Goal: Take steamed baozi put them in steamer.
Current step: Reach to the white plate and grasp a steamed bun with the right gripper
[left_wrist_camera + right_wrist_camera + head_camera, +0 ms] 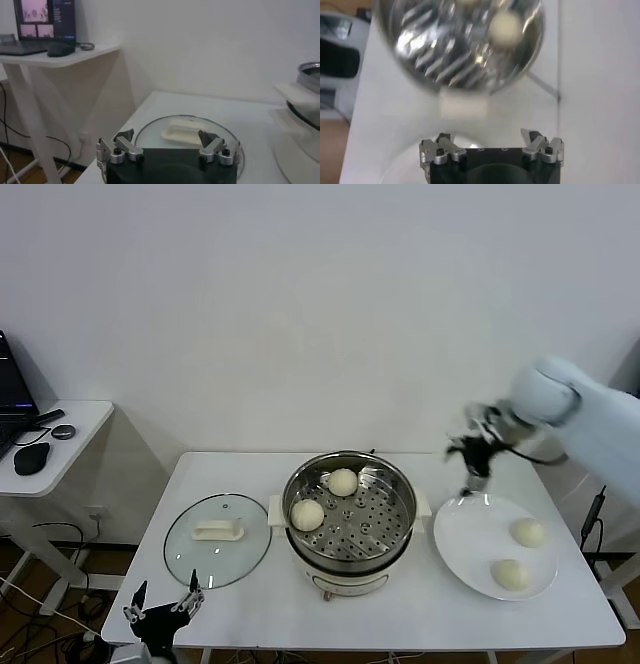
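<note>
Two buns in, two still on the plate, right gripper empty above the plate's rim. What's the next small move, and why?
Probably lower the open right gripper toward the nearer pale round bun on the flat white plate. Two buns already sit in the shiny steel steamer, the gripper holds nothing, and it hangs over the plate's far-left edge. The left gripper waits open at the table's front-left edge.

Two baozi [325, 498] in steamer [349, 522], two on plate [467, 539]; right gripper [470, 452] open above plate's far edge.
</note>
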Action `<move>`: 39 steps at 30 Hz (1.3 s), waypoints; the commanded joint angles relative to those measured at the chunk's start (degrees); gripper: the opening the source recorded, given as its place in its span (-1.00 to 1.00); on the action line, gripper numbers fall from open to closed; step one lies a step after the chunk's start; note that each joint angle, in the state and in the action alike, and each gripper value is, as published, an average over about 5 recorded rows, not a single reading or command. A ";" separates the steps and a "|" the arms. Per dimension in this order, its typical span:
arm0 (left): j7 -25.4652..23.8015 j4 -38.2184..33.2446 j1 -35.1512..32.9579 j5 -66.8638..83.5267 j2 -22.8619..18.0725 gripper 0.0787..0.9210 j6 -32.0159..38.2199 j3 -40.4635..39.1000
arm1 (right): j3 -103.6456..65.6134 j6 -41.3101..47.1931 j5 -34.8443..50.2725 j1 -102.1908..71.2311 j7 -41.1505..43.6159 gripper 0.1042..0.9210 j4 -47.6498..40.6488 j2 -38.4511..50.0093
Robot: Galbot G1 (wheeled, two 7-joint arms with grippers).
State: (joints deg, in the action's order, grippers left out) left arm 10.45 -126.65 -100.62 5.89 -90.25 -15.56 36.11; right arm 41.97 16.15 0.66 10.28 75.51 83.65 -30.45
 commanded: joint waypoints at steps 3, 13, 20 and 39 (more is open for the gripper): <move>1.17 -2.28 -4.71 -2.73 -0.53 0.77 0.82 -1.10 | -19.90 -11.62 -13.44 -26.61 2.34 0.76 0.32 10.24; 1.33 -1.99 -5.54 -3.82 -0.50 0.77 1.25 -0.87 | -22.16 -12.79 -18.21 -31.21 2.40 0.76 -4.85 5.23; 1.18 -0.42 -4.58 -3.67 -0.58 0.77 1.17 -0.25 | -21.34 -13.24 -19.47 -30.67 2.29 0.76 -8.64 1.29; 0.75 0.83 -3.08 -3.78 -0.60 0.77 0.81 -0.20 | -18.43 -14.48 -21.46 -30.12 2.37 0.76 -11.97 -2.94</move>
State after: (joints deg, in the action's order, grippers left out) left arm 11.15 -125.99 -103.64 2.32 -90.85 -14.74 35.77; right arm 23.46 2.27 -19.32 -19.07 78.19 73.31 -31.62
